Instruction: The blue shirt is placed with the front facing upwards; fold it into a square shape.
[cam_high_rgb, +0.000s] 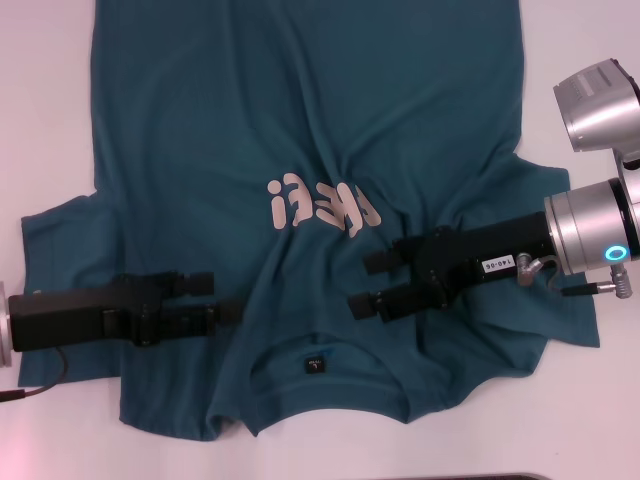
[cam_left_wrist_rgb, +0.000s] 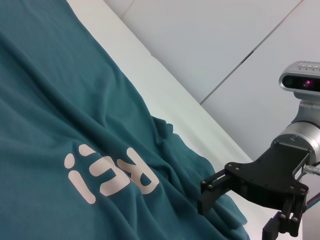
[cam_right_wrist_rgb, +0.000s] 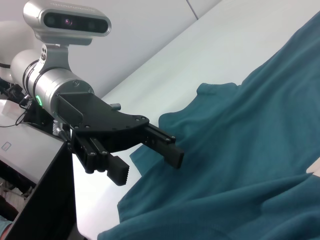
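Teal-blue cotton, the blue shirt (cam_high_rgb: 300, 130) lies face-up and rumpled on the white table (cam_high_rgb: 40, 100), collar nearest the robot, left gripper (cam_high_rgb: 215, 297) and right gripper (cam_high_rgb: 372, 283) both spread above its upper chest, holding nothing; soft, light, likely bunches, so pinch at shoulder seams.
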